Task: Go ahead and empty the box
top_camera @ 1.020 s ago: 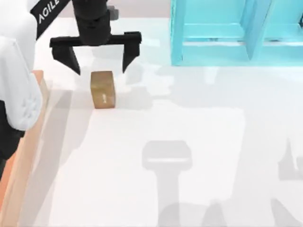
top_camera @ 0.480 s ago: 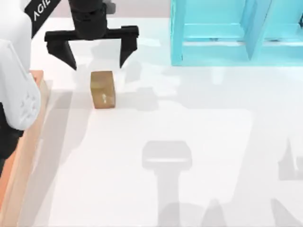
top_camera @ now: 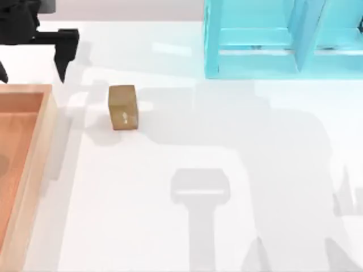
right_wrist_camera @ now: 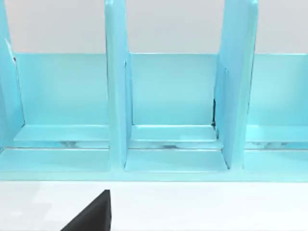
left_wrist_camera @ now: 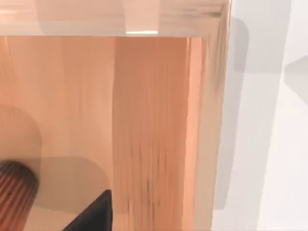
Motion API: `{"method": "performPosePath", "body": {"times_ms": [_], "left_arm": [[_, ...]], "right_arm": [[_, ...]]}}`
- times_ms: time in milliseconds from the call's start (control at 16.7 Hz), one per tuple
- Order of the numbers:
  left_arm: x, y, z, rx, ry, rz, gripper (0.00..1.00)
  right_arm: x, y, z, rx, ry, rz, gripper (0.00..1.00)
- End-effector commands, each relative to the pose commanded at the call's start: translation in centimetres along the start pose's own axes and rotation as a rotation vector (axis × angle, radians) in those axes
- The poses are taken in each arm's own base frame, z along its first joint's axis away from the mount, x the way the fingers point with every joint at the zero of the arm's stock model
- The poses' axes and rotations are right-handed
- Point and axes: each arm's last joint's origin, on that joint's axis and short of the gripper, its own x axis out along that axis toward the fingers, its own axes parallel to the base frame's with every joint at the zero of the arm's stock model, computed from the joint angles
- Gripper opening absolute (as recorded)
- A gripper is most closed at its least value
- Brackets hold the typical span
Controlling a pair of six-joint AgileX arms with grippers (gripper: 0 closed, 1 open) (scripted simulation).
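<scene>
The box (top_camera: 50, 122) lies at the table's left edge, with pale wooden walls and an orange-brown floor (left_wrist_camera: 144, 120). In the left wrist view a ribbed reddish-brown object (left_wrist_camera: 14, 192) lies on that floor, cut off by the frame. My left gripper (top_camera: 31, 78) hangs open and holds nothing, just beyond the box's far rim. One of its dark fingertips (left_wrist_camera: 94, 216) shows over the box floor. A small tan-brown cube (top_camera: 123, 106) with a white mark stands on the table right of the box. A dark part of my right gripper (right_wrist_camera: 91, 216) faces the shelf.
A turquoise shelf unit (top_camera: 255, 39) with upright dividers stands at the back right; its compartments (right_wrist_camera: 173, 96) look bare. The white table (top_camera: 227, 158) spreads between the cube and the shelf, crossed by arm shadows.
My left gripper, open throughout, has moved left from behind the cube to beyond the box's far rim. The white arm no longer covers the box. The cube has not moved.
</scene>
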Motion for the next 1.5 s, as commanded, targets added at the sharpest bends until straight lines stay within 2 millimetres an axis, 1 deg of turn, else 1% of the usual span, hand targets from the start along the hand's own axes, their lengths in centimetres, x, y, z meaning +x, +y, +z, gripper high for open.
{"method": "performPosePath", "body": {"times_ms": [120,240,360,480,540,840,960,1200,1500], "left_arm": [[0.0,3.8,-2.1,0.015,0.022,0.000,1.00],[-0.2,6.9,-4.4,0.029,0.023,-0.001,1.00],[-0.6,9.2,-6.4,0.039,0.013,0.000,1.00],[-0.9,10.5,-7.6,0.045,0.002,0.002,1.00],[-1.0,10.7,-7.8,0.046,-0.001,0.002,1.00],[-0.9,10.6,-7.8,0.049,0.002,0.002,1.00],[-0.2,10.8,-7.9,0.046,-0.002,0.002,1.00],[2.4,11.2,-8.0,0.046,-0.002,0.002,1.00],[7.1,10.9,-7.8,0.047,-0.004,0.002,1.00]], "right_arm": [[0.0,0.0,0.0,0.000,0.000,0.000,1.00],[0.0,0.0,0.0,0.000,0.000,0.000,1.00],[0.0,0.0,0.0,0.000,0.000,0.000,1.00],[0.0,0.0,0.0,0.000,0.000,0.000,1.00],[0.0,0.0,0.0,0.000,0.000,0.000,1.00],[0.0,0.0,0.0,0.000,0.000,0.000,1.00],[0.0,0.0,0.0,0.000,0.000,0.000,1.00],[0.0,0.0,0.0,0.000,0.000,0.000,1.00],[0.0,0.0,0.0,0.000,0.000,0.000,1.00]]}}
